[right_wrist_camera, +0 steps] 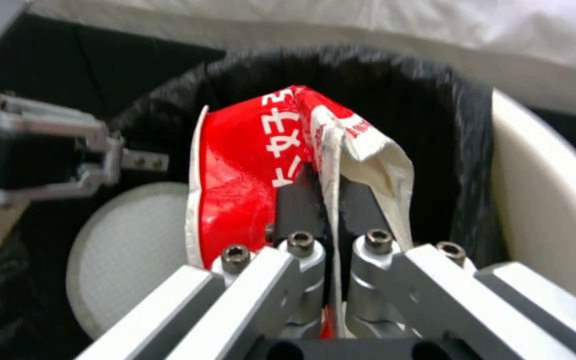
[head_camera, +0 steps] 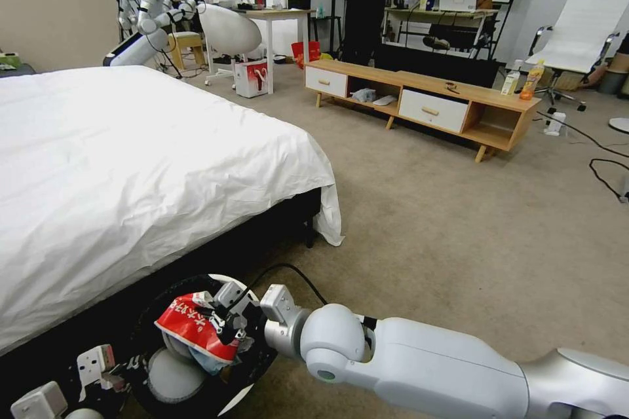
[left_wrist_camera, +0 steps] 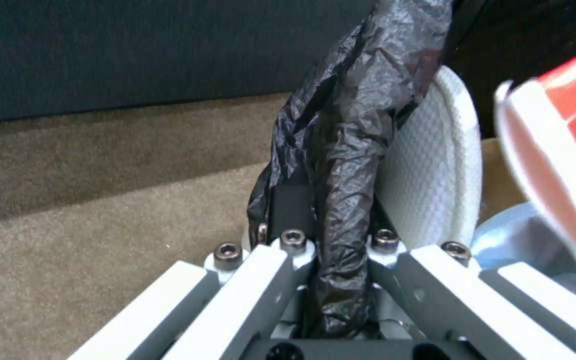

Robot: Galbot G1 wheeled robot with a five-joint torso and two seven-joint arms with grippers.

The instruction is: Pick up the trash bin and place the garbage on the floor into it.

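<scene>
The trash bin (head_camera: 149, 314), white with a black liner, hangs low at my left beside the bed, round white trash lying inside. My left gripper (head_camera: 130, 364) is shut on its bag-covered rim (left_wrist_camera: 341, 150). My right gripper (head_camera: 219, 322) reaches across over the bin's mouth, shut on the red-white snack wrapper (head_camera: 191, 328). In the right wrist view the wrapper (right_wrist_camera: 248, 160) is pinched between the fingers (right_wrist_camera: 295, 200), above the black liner and inside the white rim (right_wrist_camera: 548, 190). Something light blue (left_wrist_camera: 515, 235) lies inside the bin under the wrapper.
A bed with a white cover (head_camera: 131, 163) stands close on my left, its dark base right behind the bin. Beige carpet (head_camera: 458, 242) stretches ahead and right. A low wooden TV stand (head_camera: 426, 101) with an orange drink bottle (head_camera: 532, 80) is farther back; cables (head_camera: 603, 163) lie at right.
</scene>
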